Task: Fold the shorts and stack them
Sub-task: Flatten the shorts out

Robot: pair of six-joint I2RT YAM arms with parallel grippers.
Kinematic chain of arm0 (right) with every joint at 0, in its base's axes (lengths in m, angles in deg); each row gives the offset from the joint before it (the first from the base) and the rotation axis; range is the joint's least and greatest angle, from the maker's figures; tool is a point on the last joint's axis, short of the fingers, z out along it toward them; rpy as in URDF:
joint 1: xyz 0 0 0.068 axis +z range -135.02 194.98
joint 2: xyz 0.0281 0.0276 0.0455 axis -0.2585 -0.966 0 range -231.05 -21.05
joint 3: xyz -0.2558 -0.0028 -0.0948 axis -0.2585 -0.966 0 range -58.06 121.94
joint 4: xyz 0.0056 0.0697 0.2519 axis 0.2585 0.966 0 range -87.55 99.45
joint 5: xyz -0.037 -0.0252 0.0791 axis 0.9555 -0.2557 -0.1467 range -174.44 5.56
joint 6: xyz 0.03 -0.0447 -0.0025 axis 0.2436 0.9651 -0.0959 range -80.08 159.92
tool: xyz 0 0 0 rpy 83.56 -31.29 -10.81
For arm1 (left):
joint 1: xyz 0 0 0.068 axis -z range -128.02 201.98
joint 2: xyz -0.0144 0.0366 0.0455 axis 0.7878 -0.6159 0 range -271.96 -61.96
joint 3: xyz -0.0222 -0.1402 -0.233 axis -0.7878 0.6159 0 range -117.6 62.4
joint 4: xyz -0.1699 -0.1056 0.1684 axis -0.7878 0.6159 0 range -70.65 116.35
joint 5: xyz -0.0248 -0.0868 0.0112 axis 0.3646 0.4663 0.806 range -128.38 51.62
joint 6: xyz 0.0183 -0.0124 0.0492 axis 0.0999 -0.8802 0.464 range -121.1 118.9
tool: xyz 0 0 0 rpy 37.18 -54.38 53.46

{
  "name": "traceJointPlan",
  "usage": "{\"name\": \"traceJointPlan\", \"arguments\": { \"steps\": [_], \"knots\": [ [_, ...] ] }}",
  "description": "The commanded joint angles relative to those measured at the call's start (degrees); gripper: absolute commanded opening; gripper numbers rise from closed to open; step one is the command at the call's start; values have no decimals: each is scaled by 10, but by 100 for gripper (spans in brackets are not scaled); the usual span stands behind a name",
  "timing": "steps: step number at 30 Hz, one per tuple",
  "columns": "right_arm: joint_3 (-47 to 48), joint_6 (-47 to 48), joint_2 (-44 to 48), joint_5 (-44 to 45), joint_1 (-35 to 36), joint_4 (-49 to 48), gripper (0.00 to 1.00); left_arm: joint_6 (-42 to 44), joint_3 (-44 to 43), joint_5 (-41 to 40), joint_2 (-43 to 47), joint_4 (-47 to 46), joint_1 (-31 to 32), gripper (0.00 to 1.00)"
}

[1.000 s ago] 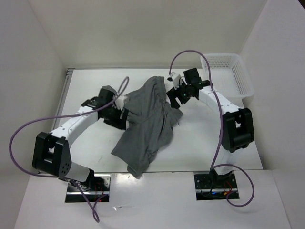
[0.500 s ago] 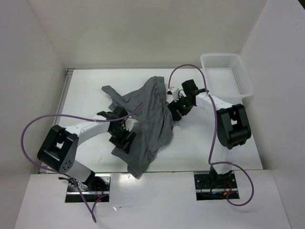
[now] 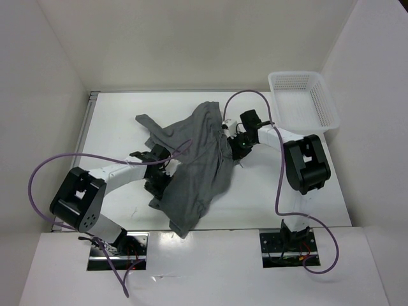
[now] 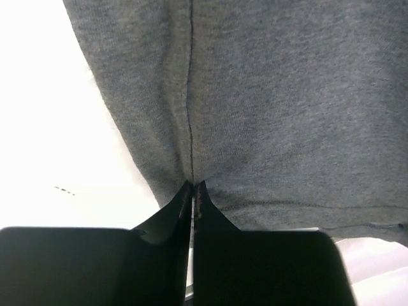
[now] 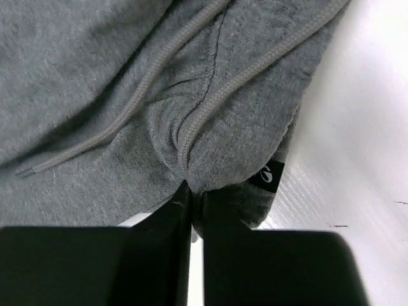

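seen from above, the shorts (image 3: 194,162) lie crumpled on the white table (image 3: 280,185), spread slantwise from the far middle towards the near edge, between the two arms. the left gripper (image 3: 160,183) meets the cloth at its left border, about halfway down. the right gripper (image 3: 233,145) meets it at the right border, farther back. a white mesh basket (image 3: 303,99) stands at the far right corner, well apart from the cloth.

left wrist view: the left gripper (image 4: 192,191) is clenched, its dark jaws pressed together with the edge of the grey fabric pinched between the tips, right where a stitched seam (image 4: 190,95) runs down to them. bare table shows to the left of the cloth.

right wrist view: the right gripper (image 5: 191,194) is likewise clenched on a bunched fold of the shorts. one strand of the drawstring (image 5: 143,86) bends into that fold just above the tips. a small black label (image 5: 270,176) sits at the cloth's edge, just beside the jaws on the right.
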Motion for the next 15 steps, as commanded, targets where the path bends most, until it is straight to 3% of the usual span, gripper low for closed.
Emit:
{"name": "traceJointPlan", "arguments": {
  "steps": [1,5,10,13,15],
  "knots": [
    [16,15,-5,2,7,-13,0,5,26,-64,-17,-62,-1,0],
    [10,85,51,22,7,48,0,5,3,-125,-11,-95,-16,0],
    [-27,253,159,-3,7,250,0,5,-86,-194,-30,-164,-144,0],
    [-41,265,172,-27,7,280,0,5,-102,-203,-46,-187,-158,0],
    [-41,222,178,-54,7,245,0,5,-110,-203,-51,-193,-150,10]
  ]
}}
